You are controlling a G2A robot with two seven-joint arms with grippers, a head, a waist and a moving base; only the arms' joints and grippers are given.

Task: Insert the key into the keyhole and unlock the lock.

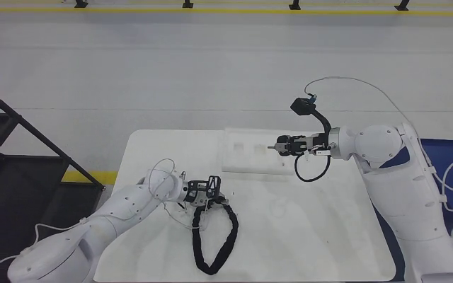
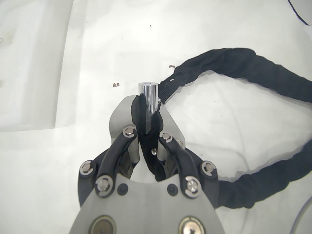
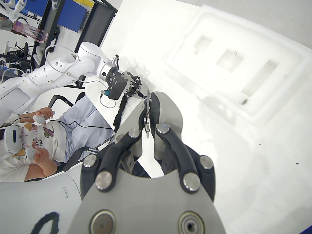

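Nearest, the left gripper (image 2: 146, 109) is closed on the lock cylinder (image 2: 148, 93), whose chrome barrel stands out beyond the pads with its free end turned away from the wrist; a keyhole there cannot be made out; the black sleeved cable (image 2: 243, 59) trails from the barrel in a loop laid on the table (image 1: 318, 233). The barrel is judged hard, smooth and apt to slip or turn between the pads; the cable is judged soft, limp and weighty enough to drag; hold is best kept on the barrel itself. Farther off, well apart from the lock, the right gripper (image 3: 147, 108) is clamped on the key (image 3: 147, 120), pinched flat by its head over the foam tray (image 3: 219, 23); the key is judged thin, stiff, light, and liable to pivot when twisted.
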